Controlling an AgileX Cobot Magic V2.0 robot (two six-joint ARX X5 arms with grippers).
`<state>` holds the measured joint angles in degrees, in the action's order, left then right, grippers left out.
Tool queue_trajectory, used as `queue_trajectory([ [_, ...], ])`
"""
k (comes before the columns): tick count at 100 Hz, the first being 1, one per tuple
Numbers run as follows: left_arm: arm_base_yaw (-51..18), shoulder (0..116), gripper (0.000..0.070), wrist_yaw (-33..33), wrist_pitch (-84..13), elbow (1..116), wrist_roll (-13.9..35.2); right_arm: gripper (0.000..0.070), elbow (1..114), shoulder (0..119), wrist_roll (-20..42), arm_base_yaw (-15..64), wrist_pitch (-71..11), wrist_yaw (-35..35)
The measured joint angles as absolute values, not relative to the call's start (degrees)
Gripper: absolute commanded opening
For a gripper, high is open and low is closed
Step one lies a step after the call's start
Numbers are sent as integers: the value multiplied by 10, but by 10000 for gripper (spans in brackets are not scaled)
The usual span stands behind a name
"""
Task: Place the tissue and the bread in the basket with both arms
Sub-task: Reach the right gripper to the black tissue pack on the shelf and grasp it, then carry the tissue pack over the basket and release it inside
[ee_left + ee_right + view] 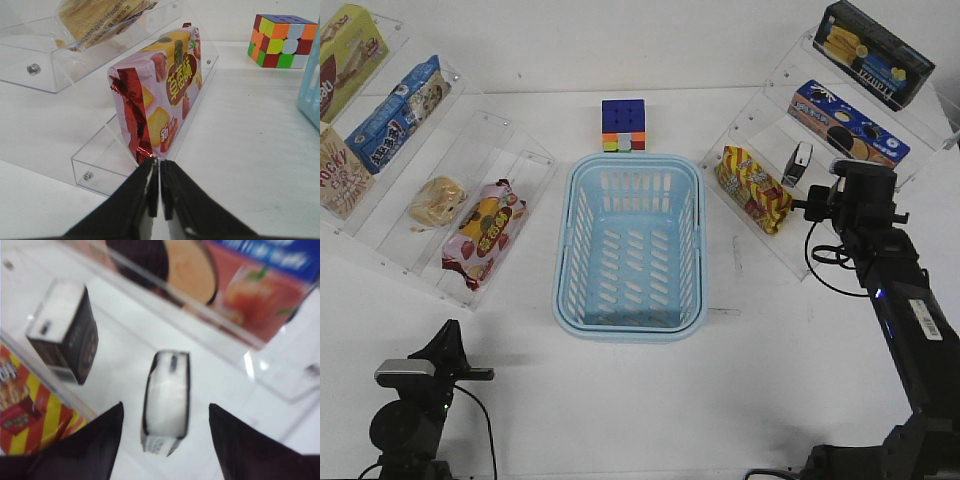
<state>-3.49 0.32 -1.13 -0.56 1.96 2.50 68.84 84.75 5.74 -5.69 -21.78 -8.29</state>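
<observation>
The tissue (166, 395) stands on edge on the clear shelf (790, 215) at the basket's (631, 250) two o'clock, between the right gripper's (165, 427) spread fingers. Bread (437, 200) lies at nine o'clock. Left gripper (159, 192) is closed, empty.

White tabletop (650, 400) under even light, clear acrylic shelf racks (470, 160) at both sides.

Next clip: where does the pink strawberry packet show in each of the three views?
Front view: strawberry packet lies at mid-left, left of the basket.
Left wrist view: strawberry packet fills the centre, standing on edge.
Right wrist view: not in it.
Shared landmark: the colour cube, also seen in the left wrist view.
</observation>
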Motion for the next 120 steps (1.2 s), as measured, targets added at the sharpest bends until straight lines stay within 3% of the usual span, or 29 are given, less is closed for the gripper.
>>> queue_trajectory([
  [4, -35, 3, 1, -11, -6, 20, 25, 297, 688, 854, 57, -57, -213, -77],
  [14, -35, 3, 1, -11, -6, 20, 25, 0, 688, 864, 57, -57, -203, -75],
  [48, -35, 3, 1, -11, -6, 20, 25, 0, 702, 820, 42, -57, -227, -78],
  [63, -35, 3, 1, -11, -6, 20, 25, 0, 717, 718, 42, -36, -219, 8],
  [84, -35, 3, 1, -11, -6, 20, 25, 0, 726, 661, 69, 71, -180, 222],
  [102, -35, 3, 1, -11, -6, 20, 25, 0, 725, 724, 58, 212, -187, 233],
  [107, -35, 3, 1, -11, -6, 20, 25, 47, 724, 743, 53, 243, -188, 227],
  [116, -35, 3, 1, -11, -6, 20, 25, 274, 724, 772, 45, 280, -187, 225],
  [120, -35, 3, 1, -11, -6, 20, 25, 330, 724, 783, 43, 289, -187, 223],
])
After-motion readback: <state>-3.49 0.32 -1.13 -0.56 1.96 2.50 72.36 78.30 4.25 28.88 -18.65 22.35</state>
